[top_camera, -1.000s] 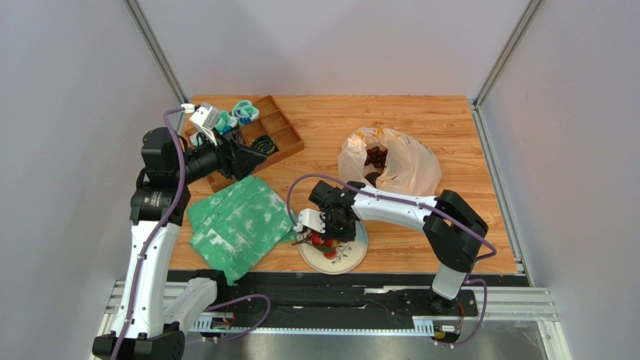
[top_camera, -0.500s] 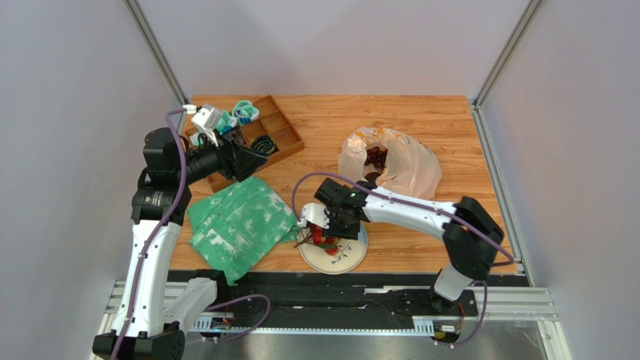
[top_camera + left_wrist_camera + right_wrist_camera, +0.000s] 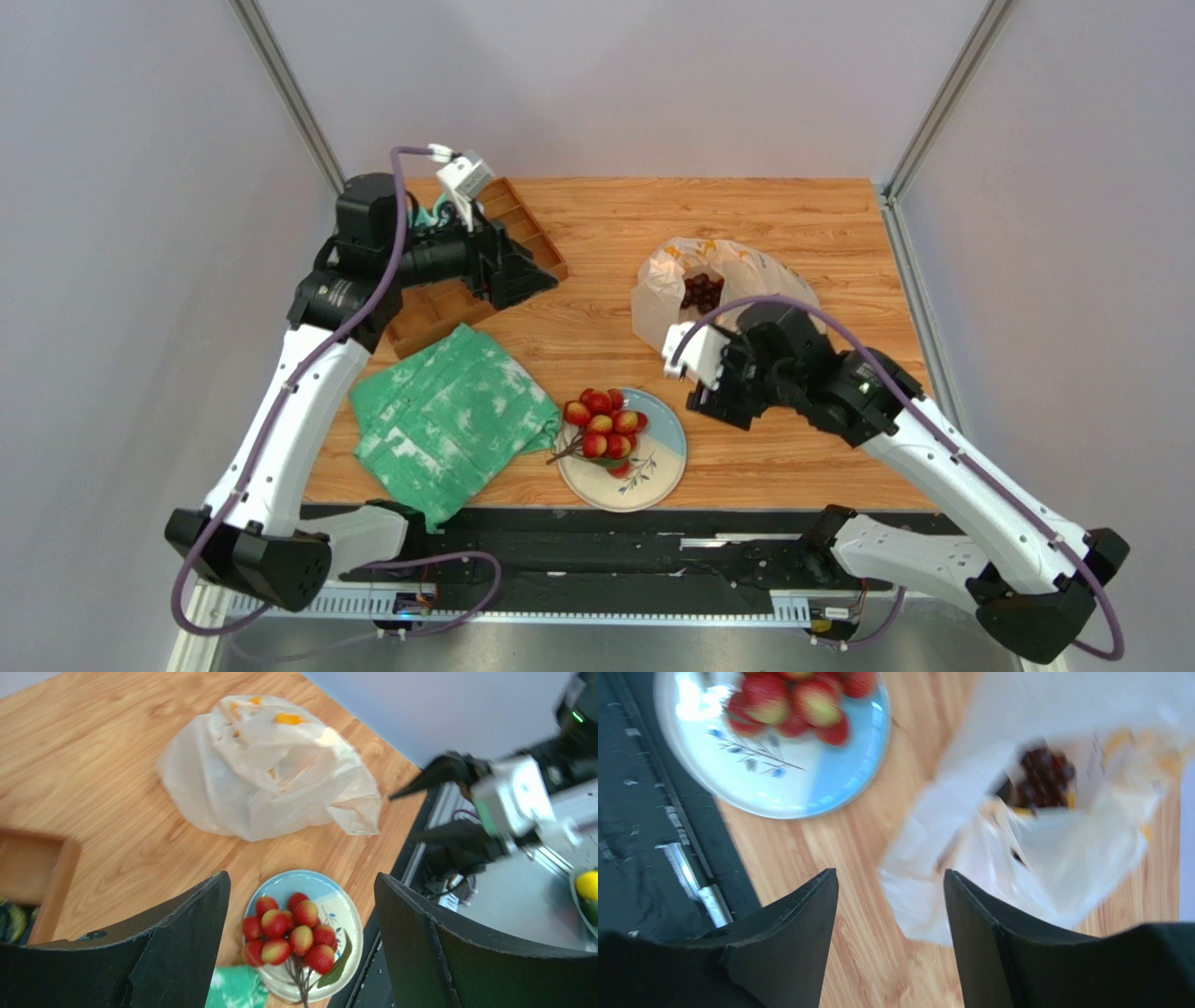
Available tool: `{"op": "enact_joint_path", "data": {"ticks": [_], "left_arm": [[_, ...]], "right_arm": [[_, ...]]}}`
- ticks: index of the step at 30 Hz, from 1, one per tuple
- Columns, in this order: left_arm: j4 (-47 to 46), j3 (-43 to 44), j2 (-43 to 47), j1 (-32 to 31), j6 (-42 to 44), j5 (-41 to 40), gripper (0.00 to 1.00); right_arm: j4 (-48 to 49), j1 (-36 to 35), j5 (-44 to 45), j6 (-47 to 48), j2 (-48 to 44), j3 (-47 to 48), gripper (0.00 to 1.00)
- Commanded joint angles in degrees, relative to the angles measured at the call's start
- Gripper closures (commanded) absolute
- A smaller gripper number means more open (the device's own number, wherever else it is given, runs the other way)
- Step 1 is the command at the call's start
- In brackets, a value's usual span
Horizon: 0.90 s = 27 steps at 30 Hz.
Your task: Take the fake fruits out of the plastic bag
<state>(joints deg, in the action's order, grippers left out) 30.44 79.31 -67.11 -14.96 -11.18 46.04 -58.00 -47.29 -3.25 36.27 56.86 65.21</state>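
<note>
- Red fruit cluster (image 3: 603, 424) sits on the plate (image 3: 662, 473).
- Dark grapes (image 3: 701, 293) lie inside the plastic bag (image 3: 769, 322).
- Right pincer (image 3: 890, 882) gapes empty just beside the bag.
- Left pincer (image 3: 302, 882) hangs wide apart, holding nothing.

Red-yellow berry cluster (image 3: 605, 424) lying on plate (image 3: 657, 473); crumpled translucent bag (image 3: 751, 325) open, dark grapes (image 3: 701, 293) inside.

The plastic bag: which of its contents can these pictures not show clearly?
- Top external: only dark grapes show in the mouth of the plastic bag; the film and the right arm hide anything deeper.
- Left wrist: the bag's closed side faces the camera, so nothing inside is visible.
- Right wrist: motion blur; the dark cluster shows in the opening, but no other fruit can be identified.
</note>
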Motion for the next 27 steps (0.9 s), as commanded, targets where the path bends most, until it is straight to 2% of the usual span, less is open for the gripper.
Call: {"op": "enact_joint_path", "data": {"ticks": [1, 2, 5, 10, 13, 14, 18, 20, 21, 22, 23, 24, 25, 26, 27], "left_arm": [[1.03, 6.45, -6.53, -6.65, 6.6, 1.51, 0.11], [1.2, 7.52, -7.85, -8.84, 7.04, 1.16, 0.04], [1.2, 11.91, -13.56, -12.18, 7.84, -0.34, 0.02], [0.77, 18.77, -22.96, -17.02, 8.19, -4.46, 0.01], [-0.55, 20.88, -27.27, -18.08, 7.32, -5.17, 0.01], [-0.99, 21.24, -28.24, -18.17, 6.7, -5.52, 0.01], [-2.13, 23.7, -31.85, -18.44, 6.61, -6.14, 0.1], [-2.75, 24.31, -33.07, -18.53, 6.08, -6.4, 0.25], [-2.58, 25.36, -33.52, -18.53, 5.56, -6.93, 0.31], [-2.75, 25.54, -33.61, -18.44, 5.03, -7.02, 0.45], [-3.45, 25.72, -33.61, -18.44, 4.85, -5.36, 0.53], [-3.63, 25.29, -33.44, -18.44, 4.76, -4.39, 0.61], [-3.72, 24.93, -33.26, -18.44, 4.33, -3.77, 0.8], [-3.98, 24.5, -32.39, -18.52, 3.11, -3.33, 0.88], [-4.15, 22.92, -31.77, -18.53, 3.09, -3.24, 0.96]], "right_arm": [[0.95, 13.68, -3.78, -4.54, 1.67, 3.95, 0.37], [1.65, 18.15, -4.92, -5.67, 2.63, 4.31, 0.36], [5.5, 22.4, -4.49, -6.13, 6.59, 4.05, 0.34], [8.43, 23.38, -3.52, -3.41, 13.26, 2.91, 0.3], [10.35, 23.56, -3.96, -1.74, 14.85, 0.98, 0.29], [13.67, 23.56, -2.4, -1.73, 15.12, -0.86, 0.29], [16.34, 23.56, 0.52, -3.66, 19.59, 0.26, 0.29], [17.91, 23.56, 2.44, -2.7, 22.5, 0.09, 0.31], [18.18, 23.56, 3.06, -2.44, 23.29, 0.01, 0.35], [18.27, 23.73, 5.59, -2.17, 24.25, 0.27, 0.39], [17.4, 24.08, 6.4, -0.78, 24.96, 0.44, 0.44], [17.13, 24.43, 6.84, -0.15, 24.97, 0.44, 0.6], [16.78, 25.57, 7.28, 0.37, 24.88, 0.62, 0.67], [15.47, 26.45, 7.81, 0.2, 24.44, 1.14, 0.74], [14.59, 27.5, 7.82, -0.32, 24.09, 1.67, 0.85]]}}
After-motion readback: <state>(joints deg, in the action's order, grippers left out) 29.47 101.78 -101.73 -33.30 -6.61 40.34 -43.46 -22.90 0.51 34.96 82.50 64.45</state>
